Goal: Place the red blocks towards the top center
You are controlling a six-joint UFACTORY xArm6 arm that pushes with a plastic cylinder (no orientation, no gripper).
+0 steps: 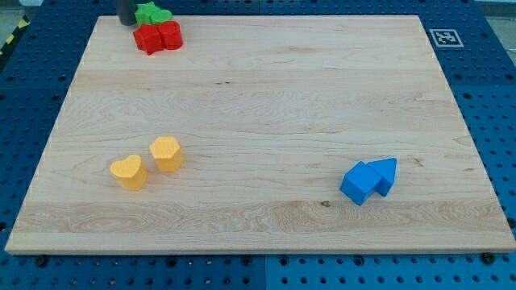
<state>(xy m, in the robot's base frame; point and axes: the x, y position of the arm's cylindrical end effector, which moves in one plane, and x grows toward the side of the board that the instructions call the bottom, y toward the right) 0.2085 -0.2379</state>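
Note:
Two red blocks lie touching each other near the board's top left, one (148,39) on the left and one (170,34) on the right; I cannot make out their shapes. A green star block (153,13) sits just above them at the board's top edge, touching them. My tip (127,23) is at the view's top left, just left of the green star and up-left of the left red block. Whether it touches either block I cannot tell. The rod is cut off by the view's top edge.
A yellow heart-like block (128,172) and a yellow block (166,153) sit at lower left. A blue cube (359,184) and a blue triangular block (387,173) touch at lower right. A black-and-white marker (444,37) lies off the wooden board (266,105) at top right.

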